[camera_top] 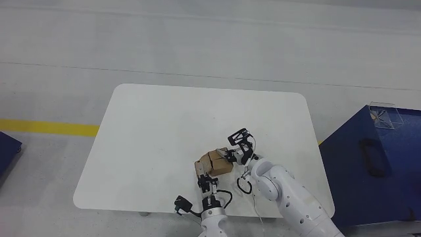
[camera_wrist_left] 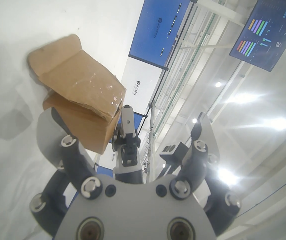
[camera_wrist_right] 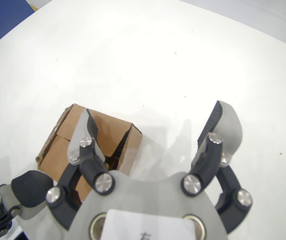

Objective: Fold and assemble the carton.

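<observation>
Carton (camera_top: 214, 163) flanked by L gripper (camera_top: 208, 182), R gripper (camera_top: 238, 143); far table (camera_top: 164, 118) side passable, prob.

Carton (camera_top: 214, 163) on table (camera_top: 164, 125), between left gripper (camera_top: 208, 182) and right gripper (camera_wrist_right: 153, 109).

Dark lettering with a round logo stands on a large blue wall panel (camera_wrist_left: 161, 29). The white wall board (camera_wrist_left: 136, 88) adjoining the panel bears dark lettering. Near the panel, a dark hanging screen (camera_wrist_left: 263, 26) shows a white number. A white paper label (camera_wrist_right: 148, 226) bears a black mark, cut off.
</observation>
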You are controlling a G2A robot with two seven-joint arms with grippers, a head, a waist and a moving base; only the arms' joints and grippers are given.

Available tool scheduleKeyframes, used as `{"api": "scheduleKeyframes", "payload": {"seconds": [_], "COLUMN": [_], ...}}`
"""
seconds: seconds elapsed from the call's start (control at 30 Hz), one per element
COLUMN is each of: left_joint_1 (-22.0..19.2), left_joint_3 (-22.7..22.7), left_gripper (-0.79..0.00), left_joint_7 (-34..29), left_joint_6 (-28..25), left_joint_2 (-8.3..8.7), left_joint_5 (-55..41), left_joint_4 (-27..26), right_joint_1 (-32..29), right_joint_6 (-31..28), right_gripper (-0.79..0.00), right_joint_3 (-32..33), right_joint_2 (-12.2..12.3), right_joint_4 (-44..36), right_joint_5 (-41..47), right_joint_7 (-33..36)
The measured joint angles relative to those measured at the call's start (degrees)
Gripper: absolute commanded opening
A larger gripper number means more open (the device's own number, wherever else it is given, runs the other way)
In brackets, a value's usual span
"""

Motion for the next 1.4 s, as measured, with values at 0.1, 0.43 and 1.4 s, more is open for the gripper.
{"api": "scheduleKeyframes", "payload": {"seconds": [0.1,0.43,1.4], "left_joint_1": [-0.9,-3.17,0.16], "left_joint_3": [-0.81,-2.94,-10.9], "left_gripper": [0.0,0.0,0.0], "left_joint_7": [0.15,1.34,2.44], "left_joint_6": [-0.91,-2.11,-13.97], "left_joint_2": [-0.75,-2.66,-2.14], "left_joint_5": [-0.83,-0.18,23.9], "left_joint_4": [2.01,7.41,3.76], "right_joint_1": [-0.19,-0.78,-2.41], "right_joint_6": [-0.32,-1.33,-2.65], "right_gripper": [0.0,0.0,0.0], "right_joint_3": [0.31,1.21,3.06], "right_joint_2": [-0.09,-0.34,-1.23], "right_joint_4": [-0.1,-0.61,-1.45], "right_joint_5": [-0.14,-1.06,-2.48], "right_joint_7": [0.14,0.67,1.46]}}
